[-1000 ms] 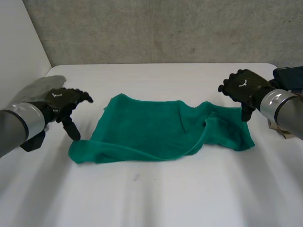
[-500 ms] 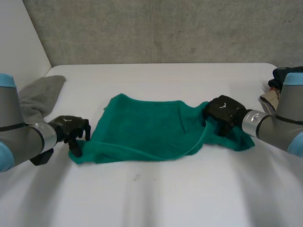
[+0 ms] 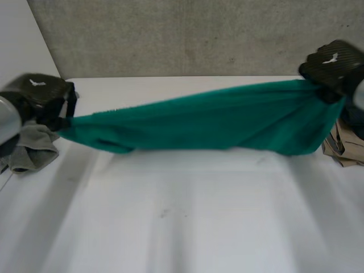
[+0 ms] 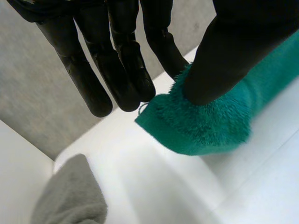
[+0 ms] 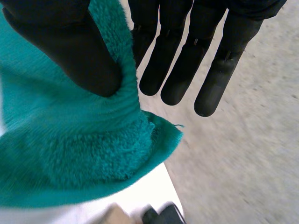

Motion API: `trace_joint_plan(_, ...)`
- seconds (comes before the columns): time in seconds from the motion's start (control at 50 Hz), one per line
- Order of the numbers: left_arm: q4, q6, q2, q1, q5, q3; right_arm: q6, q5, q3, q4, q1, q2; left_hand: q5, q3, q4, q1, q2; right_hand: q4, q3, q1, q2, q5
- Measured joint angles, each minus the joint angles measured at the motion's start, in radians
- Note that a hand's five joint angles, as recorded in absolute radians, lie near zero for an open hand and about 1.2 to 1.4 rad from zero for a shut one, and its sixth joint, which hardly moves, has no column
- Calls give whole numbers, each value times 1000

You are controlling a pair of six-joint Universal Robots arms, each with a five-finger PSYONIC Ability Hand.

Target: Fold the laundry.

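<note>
Green towel [image 3: 205, 122] is up off the white surface [image 3: 187, 222], stretched out long between both hands. Left hand [image 3: 37, 94] pinches one end corner, thumb against finger; right hand [image 3: 333, 62] pinches the opposite corner likewise. Grey cloth [image 3: 31, 148] lies near the left hand.

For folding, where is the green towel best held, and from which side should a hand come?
At its two end corners, each approached from the outer side. The towel hangs as a long stretched band between the left hand and the right hand, each pinching a corner under its thumb. A grip there likely spreads it evenly, while a grip in the middle would bunch it.
</note>
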Motion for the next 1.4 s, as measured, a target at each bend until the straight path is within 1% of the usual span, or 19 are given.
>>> trace_joint_plan(0.14, -186, 90, 127, -20, 5, -45, -189, 57, 53, 268, -36, -112, 0, 1, 0, 0, 2, 0, 0, 0, 0, 0)
trace_joint_plan(0.2, -207, 134, 118, -33, 3, -79, -236, 71, 86, 318, -29, -108, 0, 3, 0, 0, 4, 0, 0, 0, 0, 11)
trace_joint_plan(0.28, -160, 171, 48, -55, -11, -113, -252, 97, 129, 296, 6, -56, 0, 4, 0, 0, 4, 0, 0, 0, 0, 14)
trace_joint_plan(0.4, 13, 181, -126, -98, -64, -60, -185, 162, 119, 126, 73, 77, 0, 4, 0, 0, 4, 0, 0, 0, 0, 14)
trace_joint_plan(0.48, 160, 174, -226, -120, -124, 81, -114, 222, 23, -32, 119, 168, 0, 5, 0, 0, 5, 0, 0, 0, 0, 14)
trace_joint_plan(0.58, 399, 130, -285, -118, -182, 302, 26, 299, -153, -302, 157, 220, 0, 5, 1, 0, 6, 1, 0, 0, 0, 15)
trace_joint_plan(0.62, 543, 86, -291, -105, -195, 383, 112, 321, -210, -478, 163, 215, 0, 5, 1, 0, 6, 1, 0, 0, 0, 15)
trace_joint_plan(0.64, 585, 72, -290, -100, -196, 398, 126, 322, -215, -508, 163, 213, 0, 5, 1, 0, 6, 1, 0, 0, 0, 15)
trace_joint_plan(0.68, 708, 26, -284, -87, -196, 432, 213, 318, -222, -702, 161, 194, 0, 5, 1, 0, 6, 1, 0, 0, 0, 19)
trace_joint_plan(0.72, 766, 3, -280, -81, -194, 440, 246, 310, -217, -773, 160, 186, 0, 5, 1, 0, 6, 1, 1, 0, 0, 24)
trace_joint_plan(0.74, 824, -22, -273, -73, -189, 443, 296, 292, -201, -874, 158, 174, 0, 5, 1, 0, 6, 1, 2, 0, 0, 32)
trace_joint_plan(0.78, 877, -51, -262, -65, -176, 433, 349, 260, -174, -960, 156, 164, 0, 5, 1, 0, 6, 1, 3, 0, 0, 38)
trace_joint_plan(0.82, 882, -55, -260, -64, -173, 429, 357, 254, -169, -968, 156, 163, 0, 5, 1, 0, 6, 1, 3, 0, 0, 39)
trace_joint_plan(0.84, 890, -72, -249, -56, -150, 396, 389, 219, -139, -980, 156, 164, 15, 5, 4, 0, 6, 1, 3, 0, 0, 42)
trace_joint_plan(0.98, 836, -79, -238, -37, -102, 227, 407, 162, -79, -857, 159, 207, 15, 5, 4, 0, 7, 1, 3, 0, 0, 42)
trace_joint_plan(1.06, 817, -51, -260, -31, -78, 31, 388, 141, -26, -728, 164, 285, 15, 6, 4, 0, 7, 2, 3, 0, 7, 42)
trace_joint_plan(1.22, 799, 109, -317, -42, 10, -259, 253, 137, 57, -520, 164, 383, 15, 6, 4, 0, 8, 2, 3, 0, 7, 42)
trace_joint_plan(1.32, 646, 219, -267, -20, 29, -355, 138, 150, 114, -332, 157, 343, 15, 6, 4, 0, 8, 2, 3, 0, 7, 42)
trace_joint_plan(1.4, 356, 327, -144, 21, 24, -420, -16, 212, 201, -76, 133, 244, 15, 6, 4, 0, 8, 2, 3, 0, 7, 42)
